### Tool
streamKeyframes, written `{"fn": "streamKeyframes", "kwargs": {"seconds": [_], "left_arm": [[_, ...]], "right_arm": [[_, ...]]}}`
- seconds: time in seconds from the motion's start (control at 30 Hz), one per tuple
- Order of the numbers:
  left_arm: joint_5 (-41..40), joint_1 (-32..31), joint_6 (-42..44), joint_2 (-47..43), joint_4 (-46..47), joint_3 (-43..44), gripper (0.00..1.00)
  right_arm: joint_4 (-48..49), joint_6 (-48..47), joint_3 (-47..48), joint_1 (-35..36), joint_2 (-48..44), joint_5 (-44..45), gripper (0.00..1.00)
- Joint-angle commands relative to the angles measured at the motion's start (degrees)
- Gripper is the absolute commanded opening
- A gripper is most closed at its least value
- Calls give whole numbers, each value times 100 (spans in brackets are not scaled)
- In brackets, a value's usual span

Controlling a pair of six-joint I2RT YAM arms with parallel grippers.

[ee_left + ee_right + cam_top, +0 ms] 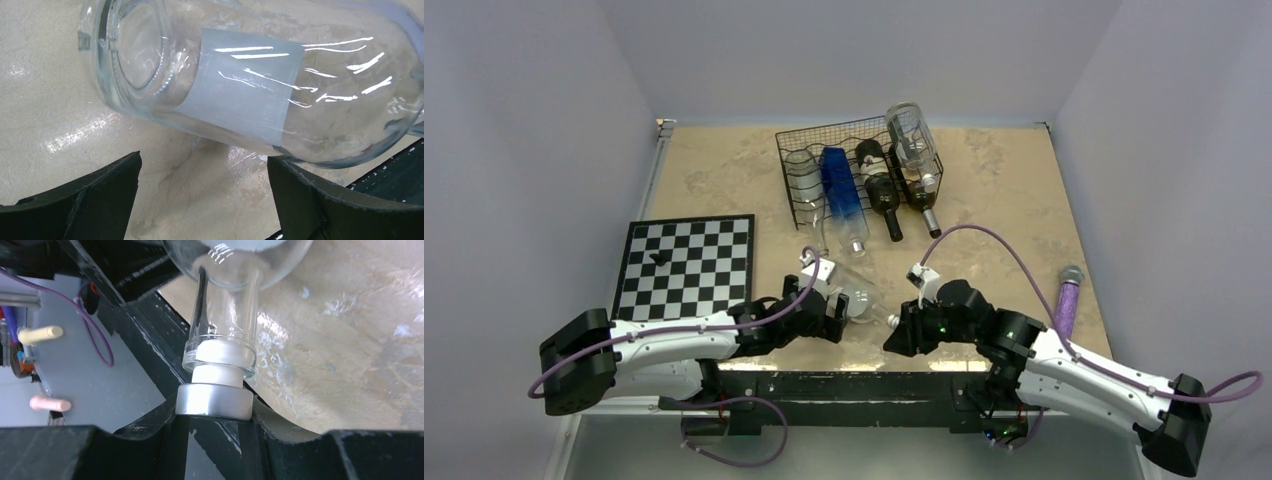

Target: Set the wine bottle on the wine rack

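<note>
So the beige marbled tabletop (724, 175) fills most of the top view. At the far side sits the wine rack (796, 143), the black wire one, already loaded with a clear bottle (803, 184), a blue bottle (843, 198) and two dark bottles (884, 195), with another clear bottle lying on top (911, 135). Their necks all point toward the arms. On the left is a black-and-white chessboard (699, 270) with one small dark piece (660, 258) on it. The wine bottle (861, 298) for the job is the clear one with a pale label, and it's nowhere near the rack. It's down by the near edge of the tabletop, held up at a tilt by the right tool between the two arms, with its base toward the left arm and its neck toward the right. The left tool (840, 312) is spread wide. From its wrist cam the fingers (90, 200) sit low on either side, and the right-hand one is right up against the glass, though I honestly can't tell if it's touching. The right tool (214, 415) is pressed in on the bottle's silver cap (214, 401), one finger on each side, with the white stopper showing just above it in the neck. Off to the right there's a purple-handled thing (1065, 305) with a silvery head, just lying well apart from everything.
</note>
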Motion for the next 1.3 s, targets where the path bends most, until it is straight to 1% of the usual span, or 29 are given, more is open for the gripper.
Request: {"fn": "streamKeyframes", "kwargs": {"seconds": [0.0, 0.1, 0.2, 0.3, 0.37, 0.63, 0.67, 0.7, 0.8, 0.87, 0.93, 1.0, 1.07, 1.1, 1.17, 1.27], "left_arm": [[-21, 121, -33, 2, 461, 213, 99], [-11, 159, -9, 2, 429, 216, 99], [-5, 194, 23, -12, 392, 218, 99], [-3, 223, 70, -47, 363, 220, 99], [-3, 245, 96, -76, 344, 234, 99], [-10, 276, 247, -219, 264, 275, 99], [-17, 276, 263, -239, 252, 287, 99], [-26, 284, 273, -256, 238, 284, 99], [-53, 292, 325, -350, 161, 308, 99], [-72, 294, 349, -412, 115, 320, 99], [-91, 298, 377, -470, 47, 329, 99], [-126, 302, 393, -539, -6, 336, 99], [-155, 311, 407, -604, -59, 326, 99], [-168, 311, 421, -632, -78, 328, 99], [-176, 316, 445, -716, -123, 330, 99], [-189, 324, 467, -809, -162, 328, 99]], "right_arm": [[415, 90, -63, 39, 263, -410, 0], [563, -16, -90, 41, 579, -279, 0], [503, -231, 20, 41, 920, 120, 0], [649, -442, 2, 58, 1197, 588, 0], [902, -524, -121, 59, 1239, 831, 0], [1136, -633, -184, 144, 1531, 1611, 0], [1191, -648, -190, 163, 1599, 1677, 5], [1267, -648, -200, 176, 1691, 1723, 8], [1380, -665, -150, 220, 1957, 1826, 13], [1356, -704, -60, 263, 2080, 1897, 18], [1234, -739, 68, 342, 2097, 2049, 29], [1099, -747, 200, 390, 2062, 2200, 44], [977, -847, 328, 406, 2078, 2351, 57], [900, -885, 393, 408, 2115, 2465, 61], [805, -960, 547, 410, 2280, 2625, 66], [1027, -1140, 692, 410, 2684, 2570, 68]]}}
